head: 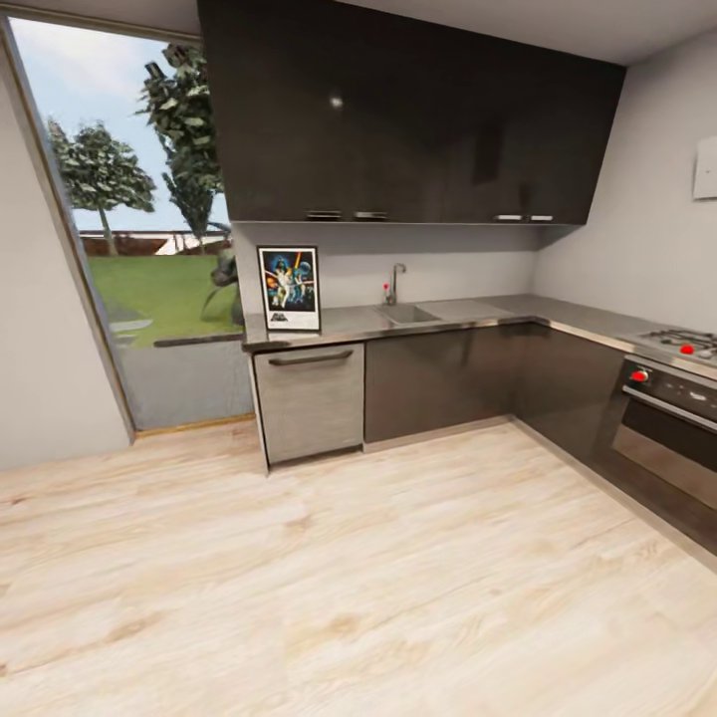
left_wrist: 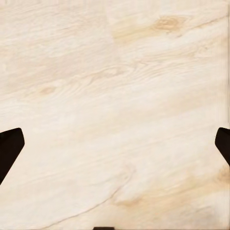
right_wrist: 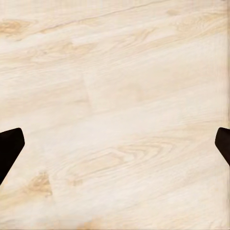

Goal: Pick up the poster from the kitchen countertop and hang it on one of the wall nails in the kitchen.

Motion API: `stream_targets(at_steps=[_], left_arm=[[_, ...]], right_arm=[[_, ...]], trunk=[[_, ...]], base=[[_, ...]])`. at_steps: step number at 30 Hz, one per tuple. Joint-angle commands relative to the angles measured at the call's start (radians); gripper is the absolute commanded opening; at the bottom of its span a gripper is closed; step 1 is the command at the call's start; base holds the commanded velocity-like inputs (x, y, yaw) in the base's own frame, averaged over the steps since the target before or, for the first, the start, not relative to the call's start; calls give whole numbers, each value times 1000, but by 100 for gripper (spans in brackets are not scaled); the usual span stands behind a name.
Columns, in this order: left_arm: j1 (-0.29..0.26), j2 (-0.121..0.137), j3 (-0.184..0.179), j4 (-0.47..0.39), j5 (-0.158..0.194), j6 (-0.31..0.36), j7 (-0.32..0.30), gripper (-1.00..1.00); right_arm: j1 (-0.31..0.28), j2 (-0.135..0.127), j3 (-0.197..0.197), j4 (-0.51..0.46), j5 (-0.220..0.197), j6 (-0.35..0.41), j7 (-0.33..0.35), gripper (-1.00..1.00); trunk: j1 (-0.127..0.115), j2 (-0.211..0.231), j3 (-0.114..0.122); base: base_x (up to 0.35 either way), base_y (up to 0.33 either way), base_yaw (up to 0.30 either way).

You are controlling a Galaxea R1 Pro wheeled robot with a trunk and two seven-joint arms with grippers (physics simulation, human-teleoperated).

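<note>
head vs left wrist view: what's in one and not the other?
Head view alone: the upright Star Wars poster with white border standing at the left end of the grey metallic kitchen countertop, against the wall, plus the built-in sink with tap and dark grey upper cabinets.

Left wrist view alone: the left gripper, its dark fingertips spread wide, nothing between them.

Both: the pale wood plank floor.

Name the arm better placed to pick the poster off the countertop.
Left, tentatively. The poster stands at the kitchen countertop's left end, left of the head view's centre. Both pincers, left pincer and right pincer, are open over the wooden floor.
</note>
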Motion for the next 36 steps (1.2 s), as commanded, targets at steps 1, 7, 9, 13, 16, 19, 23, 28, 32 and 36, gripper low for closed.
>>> stream_targets(at_steps=[1, 7, 9, 13, 16, 19, 23, 28, 32, 36], left_arm=[[0, -1, 3, -2, 0, 0, 0, 100], [0, -1, 3, -2, 0, 0, 0, 100], [0, -1, 3, -2, 0, 0, 0, 100], [0, -1, 3, -2, 0, 0, 0, 100], [0, -1, 3, -2, 0, -1, 0, 100], [0, -1, 3, -2, 0, -1, 0, 100], [0, -1, 3, -2, 0, 0, 0, 100], [0, -1, 3, -2, 0, 0, 0, 100], [0, -1, 3, -2, 0, 0, 0, 100], [0, -1, 3, -2, 0, 0, 0, 100]], right_arm=[[-1, 0, 0, 1, 1, -3, -1, 100], [-1, 0, 0, 1, 1, -3, -1, 100], [-1, 0, 0, 1, 1, -3, -1, 100], [-1, 1, 0, 1, 1, -3, -1, 100], [-1, 1, 0, 1, 1, -3, -1, 100], [-1, 1, 1, 1, 1, -3, -2, 100], [-1, 1, 0, 1, 1, -3, -2, 100], [-1, 1, 0, 1, 1, -3, -3, 100], [-1, 1, 0, 1, 1, -3, -4, 100], [-1, 1, 0, 1, 1, -3, -4, 100]], trunk=[[0, 0, -1], [0, 0, -1], [0, 0, -1], [0, 0, -1], [0, 0, -1], [0, 0, -1], [0, 0, -1], [0, 0, -1], [0, 0, -1], [0, 0, -1]], base=[[274, -226, 0], [274, -226, 0], [274, -226, 0], [274, -226, 9], [274, -226, 138], [274, -226, 240], [234, -197, 277], [97, -82, 288], [21, -17, 292], [6, -5, 293]])
